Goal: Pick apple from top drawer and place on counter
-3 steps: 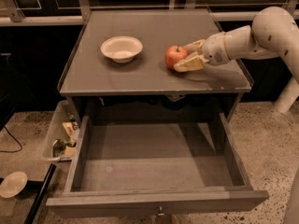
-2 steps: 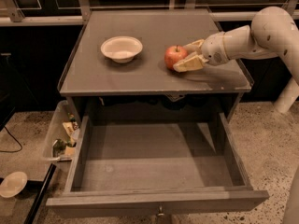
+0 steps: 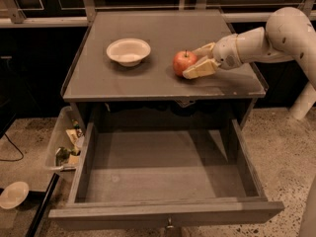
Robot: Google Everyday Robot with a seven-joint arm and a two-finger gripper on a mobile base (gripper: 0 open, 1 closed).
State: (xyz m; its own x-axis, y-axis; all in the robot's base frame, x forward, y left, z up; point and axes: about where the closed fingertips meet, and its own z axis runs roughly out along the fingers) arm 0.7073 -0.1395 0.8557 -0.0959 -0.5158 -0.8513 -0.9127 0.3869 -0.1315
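Observation:
The red apple point(image 3: 183, 63) stands on the grey counter point(image 3: 163, 31), right of the middle. My gripper point(image 3: 191, 63) reaches in from the right, with one finger behind the apple and one finger point(image 3: 196, 71) in front of it. Both fingers are beside the apple, and the gripper is open, not shut on it. The top drawer point(image 3: 165, 174) is pulled fully out below the counter. Its flat grey bottom is bare, and a small knob point(image 3: 170, 225) sits on its front panel.
A white bowl point(image 3: 128, 51) stands on the counter left of the apple. A clear bin point(image 3: 66, 144) of small items hangs at the cabinet's left side. A white disc point(image 3: 13, 194) lies on the floor at the left. Speckled floor surrounds the cabinet.
The apple sits a touch lower on the counter than before. The gripper has opened, and the arm has barely moved.

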